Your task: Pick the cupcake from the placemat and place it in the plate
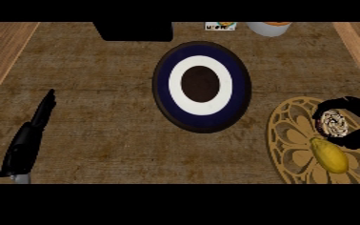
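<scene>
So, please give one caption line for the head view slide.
Right hand curls round the cupcake on the placemat; the plate waits.

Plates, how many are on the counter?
1. The plate, dark blue with a white ring, sits mid-counter, left of the gold placemat. Nothing on it yet. More could lie outside the view.

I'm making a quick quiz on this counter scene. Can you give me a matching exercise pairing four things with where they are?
Things:
1. plate
2. cupcake
3. left hand
4. yellow fruit

Places:
A. at the view's left edge, open, touching nothing
B. middle of the counter, nothing on it
C. on the placemat, with the right hand curled round it
D. on the placemat, nearer the robot than the cupcake

Pairs: 1-B, 2-C, 3-A, 4-D
</scene>
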